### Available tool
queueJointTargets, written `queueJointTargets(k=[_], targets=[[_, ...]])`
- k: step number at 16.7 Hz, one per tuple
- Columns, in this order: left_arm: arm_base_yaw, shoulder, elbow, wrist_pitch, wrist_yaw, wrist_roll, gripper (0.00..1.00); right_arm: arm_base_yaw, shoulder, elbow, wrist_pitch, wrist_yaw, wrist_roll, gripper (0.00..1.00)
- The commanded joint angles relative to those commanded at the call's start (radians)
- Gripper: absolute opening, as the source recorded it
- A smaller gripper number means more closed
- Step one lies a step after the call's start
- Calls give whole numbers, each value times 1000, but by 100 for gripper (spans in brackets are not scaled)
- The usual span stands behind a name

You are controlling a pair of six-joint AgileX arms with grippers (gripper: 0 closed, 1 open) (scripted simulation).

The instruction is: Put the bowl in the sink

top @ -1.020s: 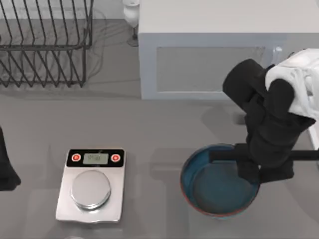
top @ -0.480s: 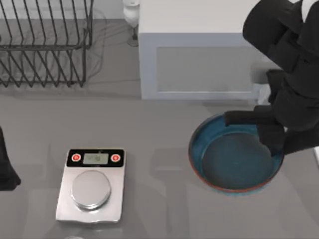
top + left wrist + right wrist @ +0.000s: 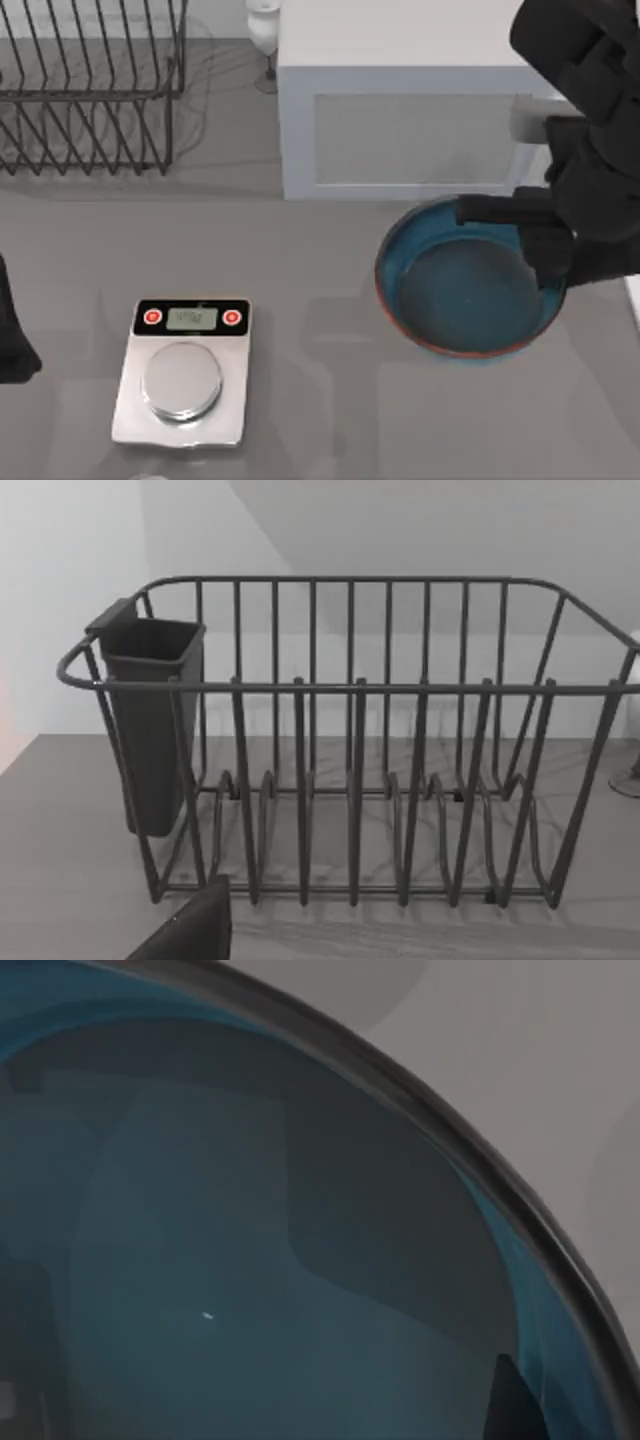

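Grey tabletop [image 3: 330, 300] carries everything. White microwave [image 3: 410, 110] sits at the far edge, right of centre. Dark wire dish rack [image 3: 90, 85] occupies the far left corner; from the left wrist view the rack [image 3: 350, 750] has a dark cup holder [image 3: 150, 720] hung on one end.

Right arm reaches in over the right edge. Right gripper [image 3: 545, 245] is clamped on the bowl's right rim. Bowl [image 3: 465, 280], blue inside, reddish-brown rim, is just in front of the microwave near the right edge; the right wrist view shows its blue interior [image 3: 250, 1260].

Kitchen scale [image 3: 182, 372] lies near the front edge, left of centre. Left arm is parked at the left edge; its finger state cannot be told.
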Motion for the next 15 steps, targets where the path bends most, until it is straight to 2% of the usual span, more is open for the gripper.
queueJointTargets(k=[3, 6, 15], targets=[[0, 0, 0, 0, 0, 0, 100, -102, -45, -6, 156, -67, -53, 0], [0, 0, 0, 0, 0, 0, 100, -242, -85, -42, 402, -151, -124, 0], [0, 0, 0, 0, 0, 0, 100, -719, -94, -380, 1385, -382, -380, 0]])
